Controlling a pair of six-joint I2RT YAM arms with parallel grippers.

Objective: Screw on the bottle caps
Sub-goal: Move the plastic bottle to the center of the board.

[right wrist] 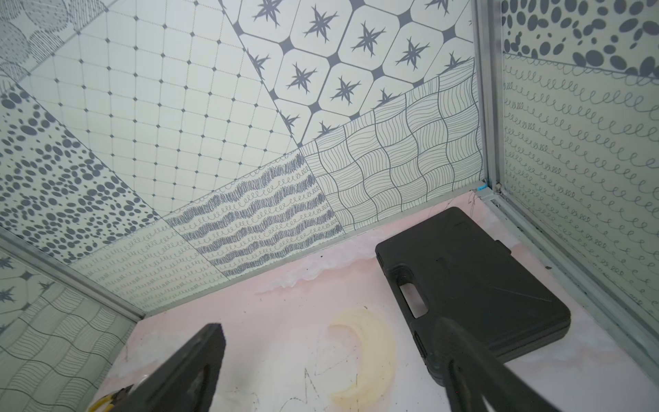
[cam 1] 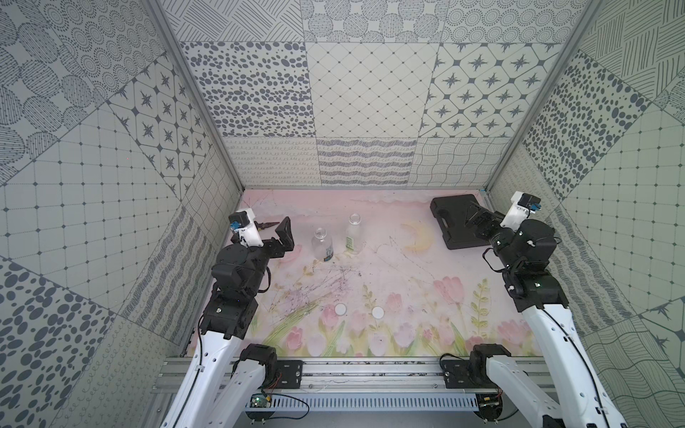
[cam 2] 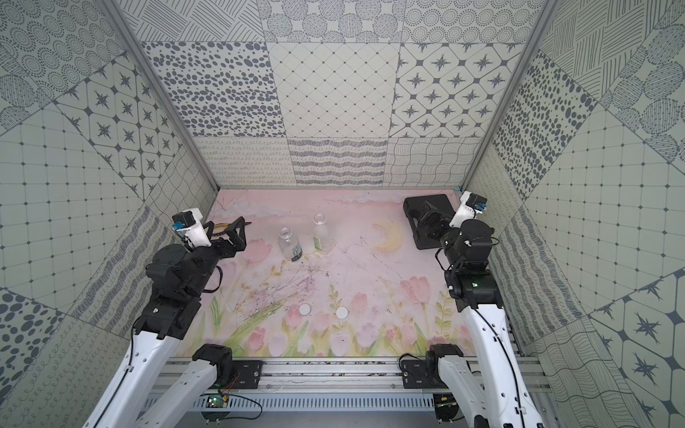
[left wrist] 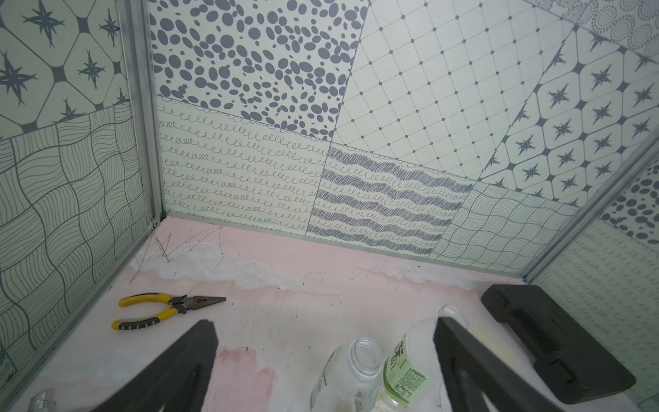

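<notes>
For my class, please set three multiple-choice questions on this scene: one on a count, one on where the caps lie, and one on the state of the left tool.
1. How many bottles stand on the mat?
A. one
B. two
C. three

2. Where do the white caps lie?
A. screwed onto the bottles
B. on the mat, nearer the robot than the bottles
C. inside the bottles

3. How is the left tool?
A. open, holding nothing
B. shut on a cap
C. shut on a bottle

Answers:
1 B: two clear bottles stand side by side.
2 B: both caps lie flat on the mat, and the bottle mouths are bare.
3 A: its jaws stand wide apart and grip nothing.
</notes>
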